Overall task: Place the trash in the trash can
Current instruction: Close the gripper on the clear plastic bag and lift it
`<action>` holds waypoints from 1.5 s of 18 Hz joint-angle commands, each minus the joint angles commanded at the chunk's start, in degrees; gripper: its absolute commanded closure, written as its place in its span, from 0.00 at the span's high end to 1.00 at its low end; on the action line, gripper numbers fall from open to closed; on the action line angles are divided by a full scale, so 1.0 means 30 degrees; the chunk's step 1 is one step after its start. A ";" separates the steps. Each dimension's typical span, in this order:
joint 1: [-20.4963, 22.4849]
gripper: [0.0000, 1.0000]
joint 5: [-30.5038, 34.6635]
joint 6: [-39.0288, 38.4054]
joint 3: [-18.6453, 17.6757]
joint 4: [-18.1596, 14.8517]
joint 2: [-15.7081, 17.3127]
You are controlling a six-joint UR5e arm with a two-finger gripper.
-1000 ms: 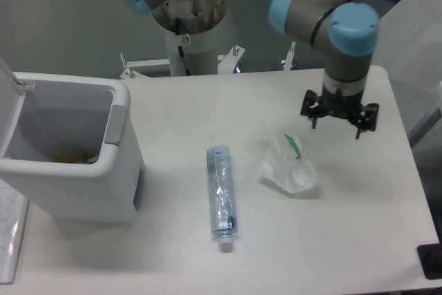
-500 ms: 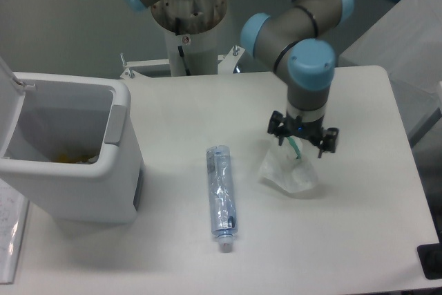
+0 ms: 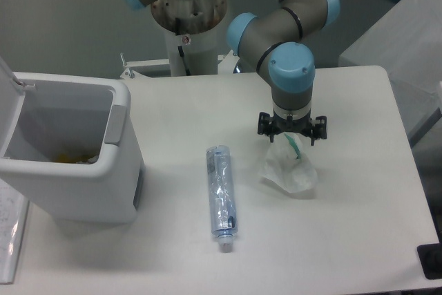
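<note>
Sliding left from frame right, the claw [image 3: 291, 130] now hangs spread apart over the wrapper [image 3: 289, 168], center-right on the counter [image 3: 179, 108]. Grab looks next; bottle [image 3: 221, 196] untouched, bin [image 3: 69, 153] open at left.

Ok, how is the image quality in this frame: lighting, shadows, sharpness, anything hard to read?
Fixed camera: soft, even light, only faint shadows under the bottle and beside the trash can. The whole frame is slightly soft and low in detail. The clear wrapper barely stands out against the pale table, apart from its teal strip. The gripper is dark and small; its jaws can still be read as open.
</note>
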 joint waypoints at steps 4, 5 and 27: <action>-0.0146 1.00 -0.0408 -0.0234 0.0000 -0.0058 -0.0878; -0.0233 1.00 -0.0642 -0.0206 0.0000 -0.0088 -0.1170; 0.0410 0.00 -0.4419 -0.0410 0.2138 -0.0469 0.0818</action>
